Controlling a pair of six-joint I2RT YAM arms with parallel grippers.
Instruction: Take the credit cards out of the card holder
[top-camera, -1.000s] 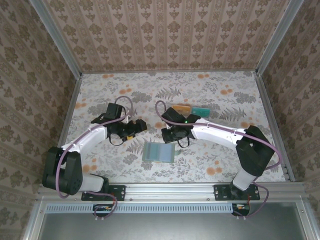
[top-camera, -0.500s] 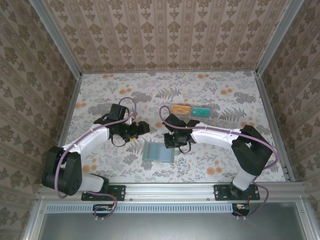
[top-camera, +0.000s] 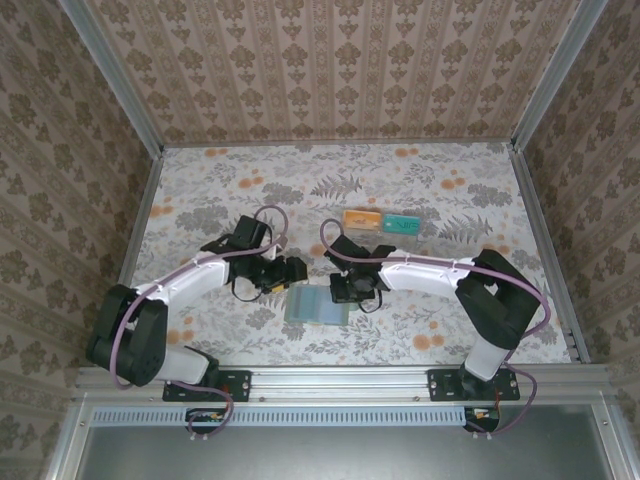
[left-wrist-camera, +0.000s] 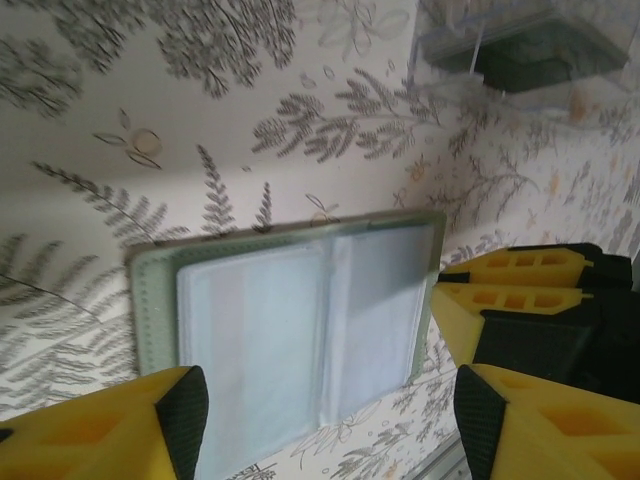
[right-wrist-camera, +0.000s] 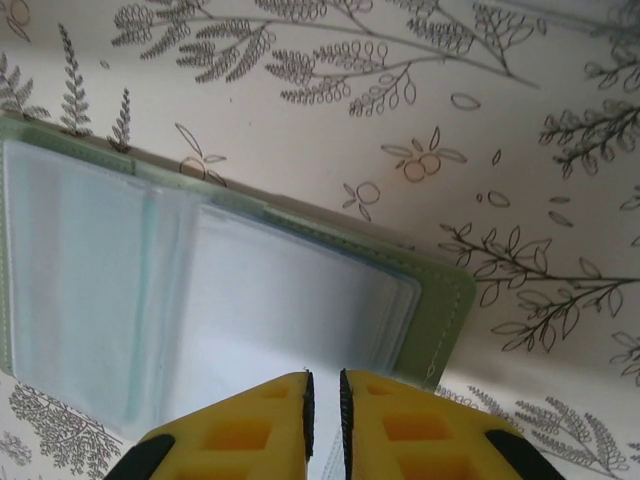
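Floral paper covers the surface (top-camera: 200, 190), with patterned walls on three sides. The card holder (top-camera: 317, 305) lies opened flat near the front edge, between my two arms, pale inner panels facing up. The tan-orange card (top-camera: 360, 218) and the teal card (top-camera: 402, 225) lie side by side in a clear tray well beyond it, apart from the holder. I would judge the emptying all but done, though I cannot tell whether the cloudy sleeves hide another card.

My left claw (left-wrist-camera: 328, 405) hangs over the holder with its jaws spread wide, one black pad (left-wrist-camera: 185, 405) at each side of the spread panels, gripping nothing. My right claw (right-wrist-camera: 323, 395) sits at the holder's right-hand edge with its yellow fingers drawn nearly together, only a thin slit between them. I can make out nothing clamped there. The clear tray (left-wrist-camera: 520, 50) with the cards in it stands farther off.

The holder looks soft, light and floppy. Pinched at one corner it would probably sag or fold at the spine, and pushed flat it would likely skate on the paper. I think the stitched green border is the firmest place to pin it down. Any card would be thin, stiff and slick, so the exposed short edge sticking out of a sleeve is where I would nip it and draw it straight along the pocket.
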